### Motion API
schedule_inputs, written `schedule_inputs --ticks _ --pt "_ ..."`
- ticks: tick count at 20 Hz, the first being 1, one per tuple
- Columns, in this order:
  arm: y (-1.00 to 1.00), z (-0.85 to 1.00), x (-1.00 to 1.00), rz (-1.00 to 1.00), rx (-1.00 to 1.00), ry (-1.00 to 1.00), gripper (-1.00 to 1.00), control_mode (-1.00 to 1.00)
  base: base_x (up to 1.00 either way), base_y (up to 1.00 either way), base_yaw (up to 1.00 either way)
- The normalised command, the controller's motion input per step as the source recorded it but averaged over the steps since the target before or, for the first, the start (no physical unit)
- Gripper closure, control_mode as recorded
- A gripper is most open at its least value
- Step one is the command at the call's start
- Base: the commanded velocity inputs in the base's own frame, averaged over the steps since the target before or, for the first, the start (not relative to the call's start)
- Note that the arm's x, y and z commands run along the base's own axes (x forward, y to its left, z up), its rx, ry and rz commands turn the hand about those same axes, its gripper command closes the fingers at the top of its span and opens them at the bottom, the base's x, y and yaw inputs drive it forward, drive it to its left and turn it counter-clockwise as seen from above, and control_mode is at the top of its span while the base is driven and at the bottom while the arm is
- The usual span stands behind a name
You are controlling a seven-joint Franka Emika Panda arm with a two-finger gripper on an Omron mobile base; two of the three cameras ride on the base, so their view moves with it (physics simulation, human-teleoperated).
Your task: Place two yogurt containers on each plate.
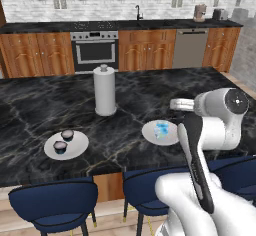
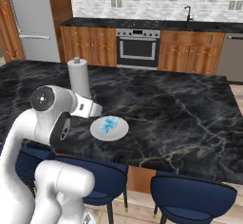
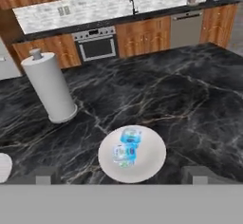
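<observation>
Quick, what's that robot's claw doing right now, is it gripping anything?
Gripper: open and holding nothing, above the round white plate with two light blue yogurt cups.

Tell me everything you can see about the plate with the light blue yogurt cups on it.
The right plate is plain, flat, round and white, looking like smooth ceramic. It lies flat on the black marbled island counter, near the edge by the blue stools and to the right of the paper-towel roll. Two light blue and white yogurt cups sit close together at its middle; whether they touch is unclear. Nothing else touches it; the open gripper hovers above.
</observation>
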Motion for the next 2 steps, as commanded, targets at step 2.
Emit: schedule_inputs --ticks 2 --pt "0.00 0.96 -0.76 -0.02 0.00 0.04 -1.00 -1.00 0.00 0.00 0.00"
